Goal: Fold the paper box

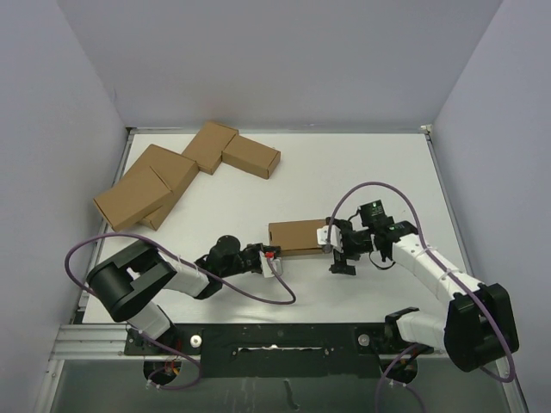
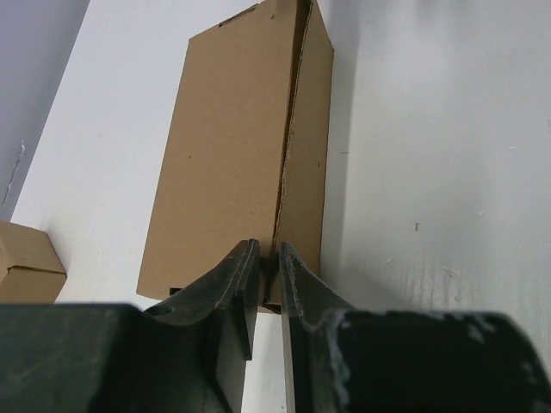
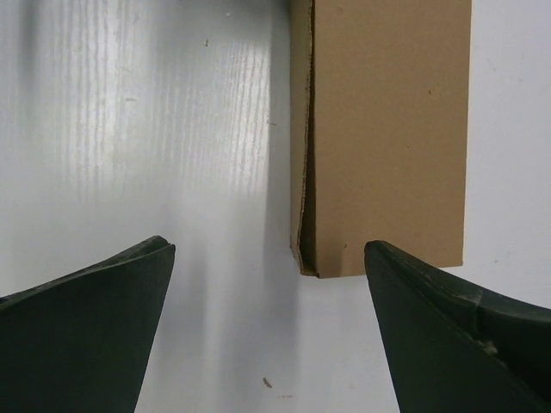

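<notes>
- Top external view: a white table (image 1: 387, 163) carries the paper box (image 1: 297, 237), already formed into a small rectangular carton. It lies flat about midway between the left and right edges, somewhat closer to the near edge.
- Four other brown cartons (image 1: 172, 176) sit grouped toward the far left corner, well apart from the paper box.
- The left gripper (image 1: 272, 255) meets the box at its near left corner. The right gripper (image 1: 334, 247) sits just beside the box's right end.
- Left wrist view: the box (image 2: 241, 155) stretches away from the camera, with a long seam running along the edge between its top face and its side. The cardboard along that seam lifts slightly and does not lie flush.
- The left gripper (image 2: 269, 268) has its fingers (image 2: 241, 280) almost together. A thin edge of cardboard at the near end of the seam shows between them, so they appear clamped on the box.
- Right wrist view: the box (image 3: 387, 129) lies ahead, its near end toward the camera. A narrow dark gap runs along its left side, where one panel stands off the panel next to it.
- The right gripper (image 3: 269, 249) is spread wide, its fingers (image 3: 95, 327) on either side of the view. It holds nothing and does not touch the box.
- Progress, as a judgement: the main folding looks done, since the sheet already has a carton's shape. What seems left is closing the gaping seam so the panels sit flat. Whether the end flaps are tucked in cannot be told from these views.
</notes>
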Robot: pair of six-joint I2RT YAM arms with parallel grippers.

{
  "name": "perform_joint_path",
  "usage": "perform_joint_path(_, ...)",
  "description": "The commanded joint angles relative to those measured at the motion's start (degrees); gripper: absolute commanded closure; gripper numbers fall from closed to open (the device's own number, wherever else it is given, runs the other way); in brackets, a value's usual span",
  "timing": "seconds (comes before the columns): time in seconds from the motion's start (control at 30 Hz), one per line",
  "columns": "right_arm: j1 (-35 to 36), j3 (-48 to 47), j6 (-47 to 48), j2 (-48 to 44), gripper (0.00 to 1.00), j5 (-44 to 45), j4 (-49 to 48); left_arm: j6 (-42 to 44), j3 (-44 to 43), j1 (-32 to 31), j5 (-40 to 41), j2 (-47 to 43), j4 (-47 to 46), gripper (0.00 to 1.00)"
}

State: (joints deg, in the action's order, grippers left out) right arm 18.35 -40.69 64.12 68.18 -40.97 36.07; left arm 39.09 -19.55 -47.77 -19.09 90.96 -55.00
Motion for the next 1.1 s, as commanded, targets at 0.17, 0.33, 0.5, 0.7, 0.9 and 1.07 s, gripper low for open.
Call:
perform_joint_path(0.17, 6.41, 4.03, 2.77, 2.13, 0.10, 12.69, -18.58, -2.07, -1.42, 0.40, -3.31, 1.30, -2.16, 0.87)
perform_joint_path(0.33, 6.66, 4.79, 2.57, 2.87, 0.31, 16.92, -21.21, -2.55, -1.29, 0.40, -3.89, 1.87, -2.70, 0.87)
perform_joint_path(0.5, 6.90, 5.00, 2.65, 3.62, 0.52, 18.51, -22.06, -2.79, -1.28, 0.46, -4.23, 2.27, -3.00, 0.87)
perform_joint_path(0.7, 7.21, 4.86, 2.59, 3.89, 0.75, 18.56, -21.65, -3.55, -1.60, 0.57, -4.40, 2.47, -2.82, 0.87)
perform_joint_path(0.9, 6.64, 3.90, 0.91, 2.65, 0.75, 17.26, -19.96, -7.69, -2.52, 0.57, -4.17, -0.43, 0.01, 0.83)
perform_joint_path(1.07, 5.43, 2.90, -0.21, 1.71, 0.62, 14.09, -17.59, -15.57, -3.08, 0.57, -3.42, -5.64, 2.85, 0.57)
